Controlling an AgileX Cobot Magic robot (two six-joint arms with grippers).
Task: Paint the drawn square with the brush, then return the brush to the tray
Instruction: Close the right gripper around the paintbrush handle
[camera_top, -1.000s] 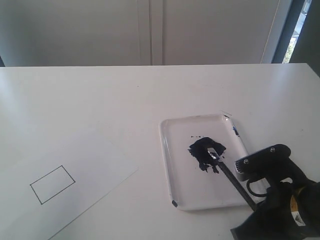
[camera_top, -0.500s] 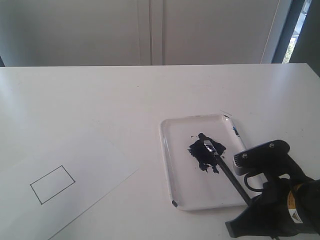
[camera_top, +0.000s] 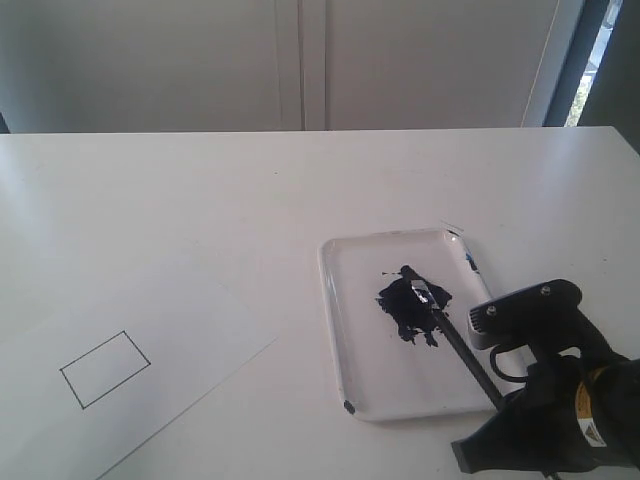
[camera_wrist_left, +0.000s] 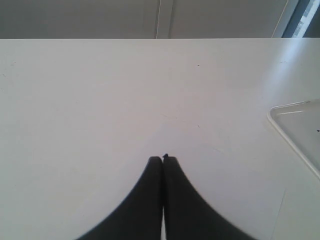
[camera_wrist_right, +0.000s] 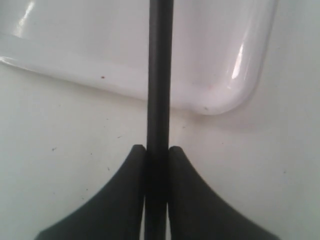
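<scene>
The glossy white tray lies right of the table's middle, with a dark navy paint puddle in it. The black-handled brush slants from that puddle toward the lower right, bristles in the paint. My right gripper is shut on the brush handle just outside the tray's rim; its arm fills the lower right corner. The drawn square is a thin black outline on the white paper sheet at the lower left, unpainted. My left gripper is shut on nothing above bare table.
The white table runs back to a pale wall with a window strip at the far right. A corner of the tray shows at the edge of the left wrist view. Small dark smears mark the tray's far rim.
The brush tip has slid a little farther up across the paint puddle, and the right arm has shifted slightly left with it. The left gripper's earlier state is not shown.
</scene>
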